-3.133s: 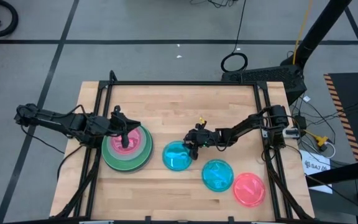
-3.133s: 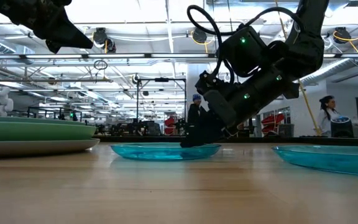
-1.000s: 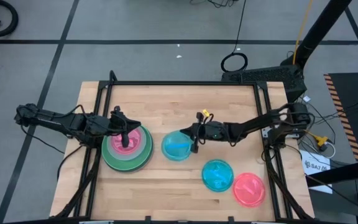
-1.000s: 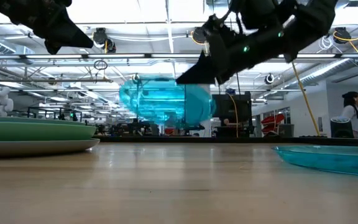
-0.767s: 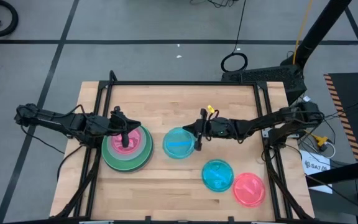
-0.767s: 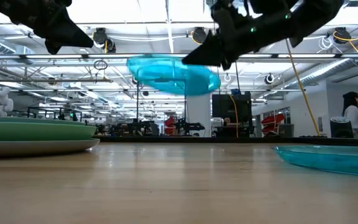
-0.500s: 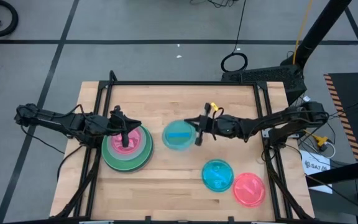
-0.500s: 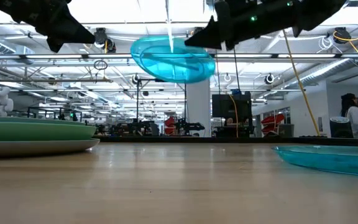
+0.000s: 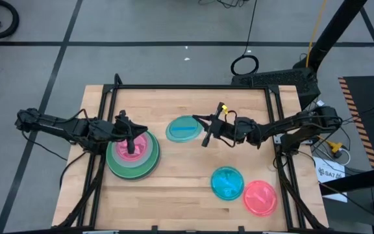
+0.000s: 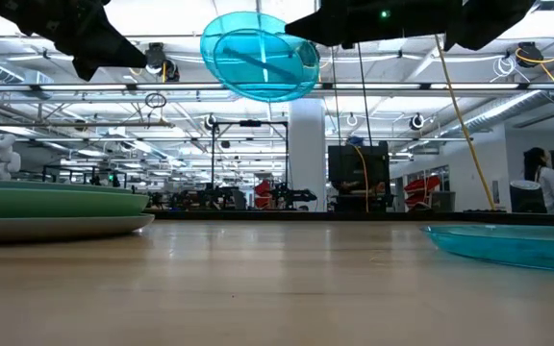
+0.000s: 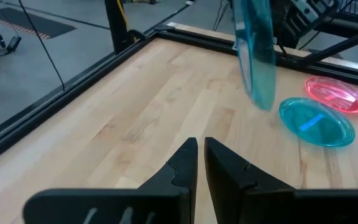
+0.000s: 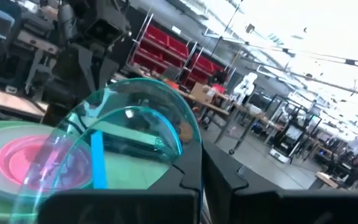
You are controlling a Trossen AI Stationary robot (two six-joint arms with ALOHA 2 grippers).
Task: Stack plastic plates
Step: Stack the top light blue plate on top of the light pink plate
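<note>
I'm holding a cyan plate aloft mid-frame, right gripper clamping its rim, left gripper nearly closed, empty, hovering over the stack at left

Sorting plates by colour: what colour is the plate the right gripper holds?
Translucent cyan plate, clearest in the low view.

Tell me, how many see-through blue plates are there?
2: one translucent cyan round plastic plate held aloft by the right tool, another lying on the table beside the pink plate.
</note>
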